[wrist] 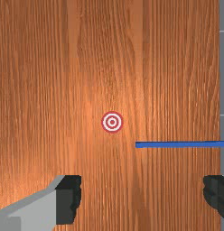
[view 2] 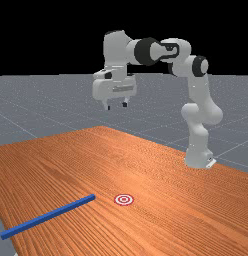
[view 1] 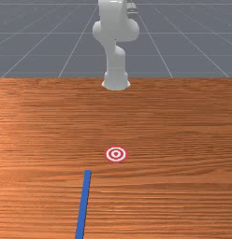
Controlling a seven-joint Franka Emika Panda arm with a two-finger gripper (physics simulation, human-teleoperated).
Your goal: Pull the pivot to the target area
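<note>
**Gripper open above the table; blue stick near the target, not touching it**

Table (view 1: 183,116): orange-brown wood, with grey floor (view 1: 33,46) behind it in the front view. Arm (view 2: 198,90): white and grey with black joints. In the far view it stands on its base right of the middle and reaches toward the far view's left, with the hand at its end pointing down.

Blue stick (view 2: 50,215): lies flat on the table. The far view gives its full length, from one end near the target out past the table's edge. In the front view it is cut by the bottom edge and slants slightly; its visible end sits on the front view's left of the target and a little closer to the camera.

Gripper (view 2: 116,106): hangs well above the table, apart from stick and target. Target (view 1: 116,154): flat disc of red and white rings, just beside the stick's end.

Fingers (wrist: 68,198): spread wide, dark pads facing each other, holding nothing and touching nothing. Wrist view: target and stick's near end both lie beyond the line between the fingertips, the stick's end closer to that line than the target. From there the stick runs outward past one finger's side and over the table's edge.
</note>
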